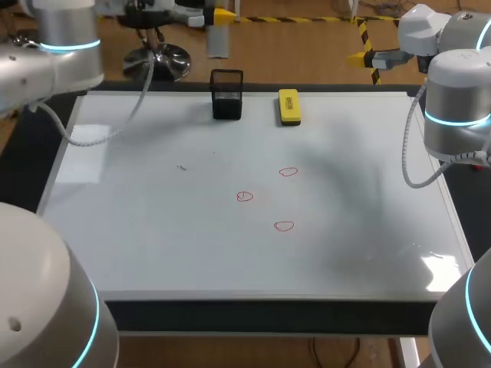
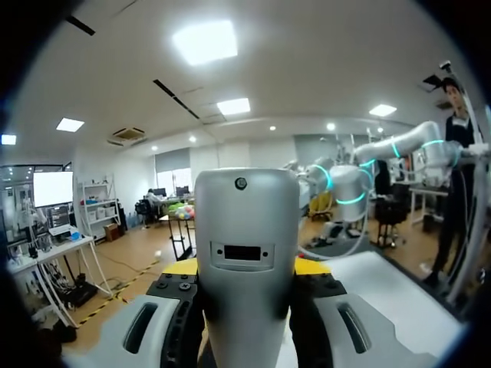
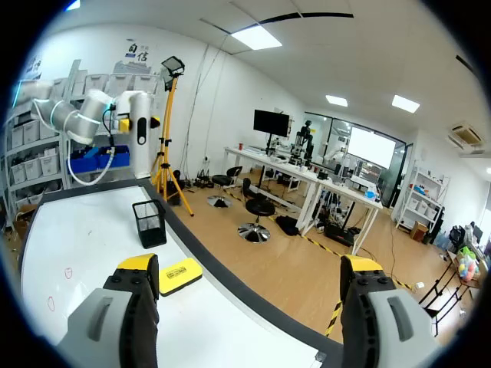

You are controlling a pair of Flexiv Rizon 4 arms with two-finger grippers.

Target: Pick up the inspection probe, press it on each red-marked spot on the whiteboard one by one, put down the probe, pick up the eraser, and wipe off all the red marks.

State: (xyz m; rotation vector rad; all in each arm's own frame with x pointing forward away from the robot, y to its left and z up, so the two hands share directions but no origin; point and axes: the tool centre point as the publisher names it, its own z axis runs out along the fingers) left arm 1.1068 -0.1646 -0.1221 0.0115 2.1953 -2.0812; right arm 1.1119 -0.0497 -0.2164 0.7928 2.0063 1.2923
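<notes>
The grey inspection probe [image 2: 245,253] stands upright between my left gripper's [image 2: 245,267] yellow-tipped fingers, which are shut on it. In the head view that gripper [image 1: 212,15] hangs beyond the whiteboard's [image 1: 153,230] far edge, with the probe [image 1: 218,40] pointing down. Three red circles [image 1: 288,172] [image 1: 245,197] [image 1: 284,225] are drawn near the board's middle. The yellow eraser [image 1: 288,106] lies at the far edge. My right gripper [image 3: 249,264] is open and empty, off the board's far right corner [image 1: 360,55]. Ahead of it lie the eraser [image 3: 178,274] and two red marks [image 3: 67,272].
A black mesh holder [image 1: 226,94] stands on the board's far edge, left of the eraser, and is also seen from the right wrist [image 3: 149,222]. A faint dark smudge [image 1: 182,167] sits left of the red circles.
</notes>
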